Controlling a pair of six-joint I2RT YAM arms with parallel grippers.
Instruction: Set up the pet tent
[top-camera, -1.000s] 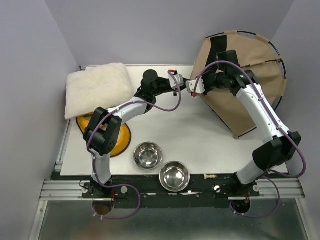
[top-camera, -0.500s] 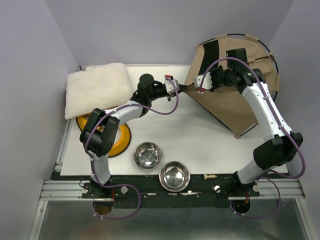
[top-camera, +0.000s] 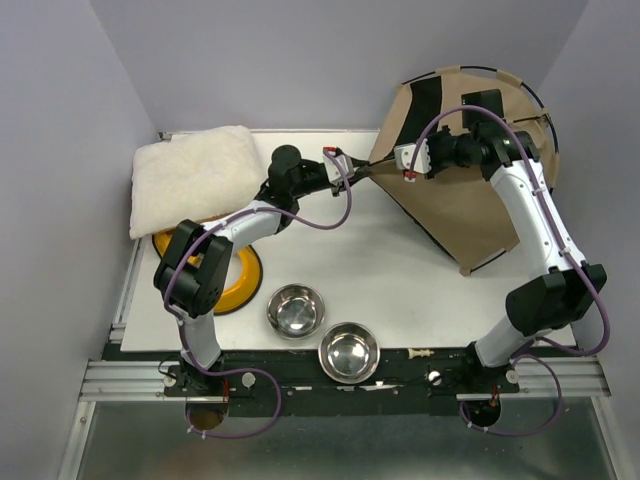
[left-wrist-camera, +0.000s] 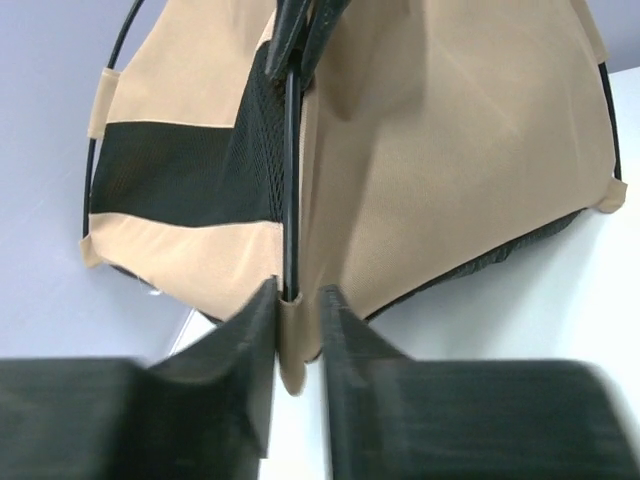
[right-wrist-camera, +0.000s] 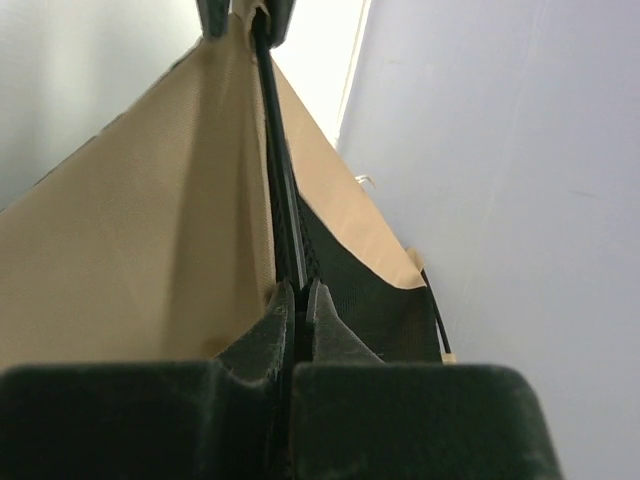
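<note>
One tent, at the far right corner of the tabletop, tipped up on edge and leaning toward the walls, not yet standing as a shelter. Its left corner points at the middle of the far edge, and both arms meet there. In the left wrist view, the left jaws are narrow and sit either side of the tan corner tab where the thin black pole ends. The tab fills the gap, but I cannot tell if they are pinching it or just straddling it. The right jaws are closed tight on the same pole line a bit further up the edge, with the pole running straight in between them in the right wrist view. I judge the tent to be light, with soft, floppy fabric panels and thin, springy poles. It should bow and pop rather than resist, and it could tip or slide easily on the smooth top. The best holds look like the corner tabs and the black-trimmed pole edges. Mid-panel cloth would just bunch up, and the black mesh panel could snag. Count for the rest: one cream cushion at far left, one yellow disc partly under the left arm, and two steel bowls near the front edge, close together and well apart from the tent.
</note>
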